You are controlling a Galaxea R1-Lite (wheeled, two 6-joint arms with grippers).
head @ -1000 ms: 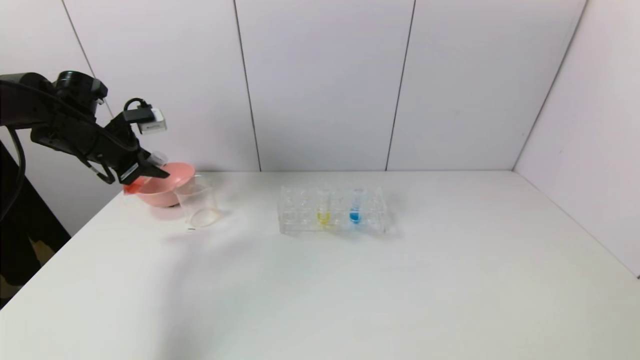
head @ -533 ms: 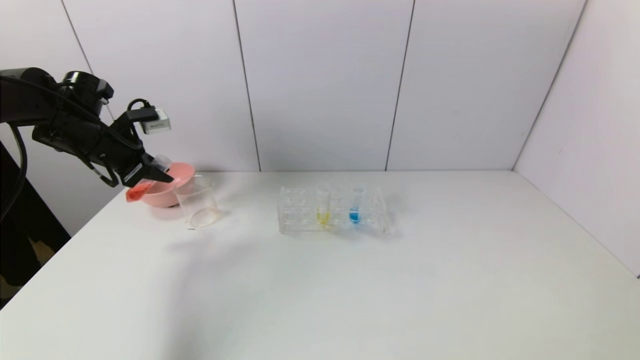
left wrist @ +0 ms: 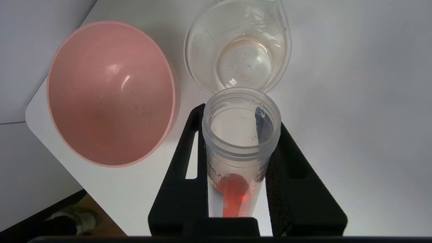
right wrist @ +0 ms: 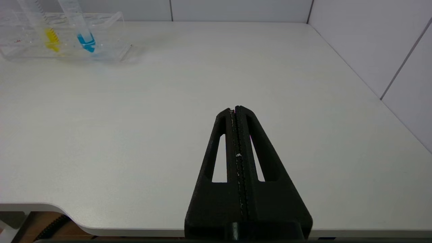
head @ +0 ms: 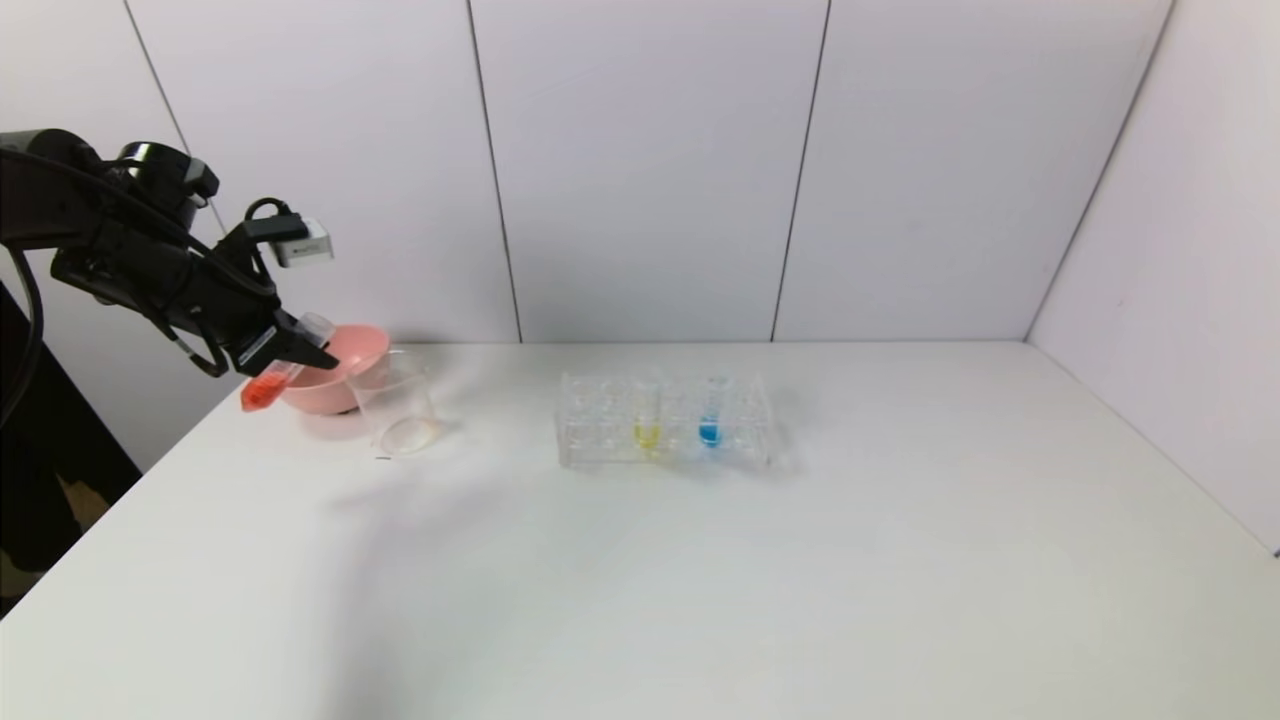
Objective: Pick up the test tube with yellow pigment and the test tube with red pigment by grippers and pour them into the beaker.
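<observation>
**labrat_42:** Head view first: the left gripper (head: 300, 352) is raised at the far left corner of the tabletop (head: 640, 560), jaws clamped on the test tube with red pigment (head: 268, 384). The tube is tilted, mouth up toward the beaker (head: 397, 405), red end low and outward, so nothing can be spilled yet. The test tube with yellow pigment (head: 647, 418) is seen standing in the clear rack (head: 665, 420) beside a blue one (head: 710, 415).

**pipette_pete:** Left wrist view: the tube's open mouth (left wrist: 241, 114) is lined up just short of the beaker's rim (left wrist: 238, 47), pink bowl (left wrist: 111, 92) alongside. Red liquid is pooled at the tip. Probably a pre-pour pose.

**labrat_42:** Right wrist view: the right gripper (right wrist: 236, 109) is parked above the table by the near edge, jaws pressed together, nothing held. Rack is seen well away.
</observation>
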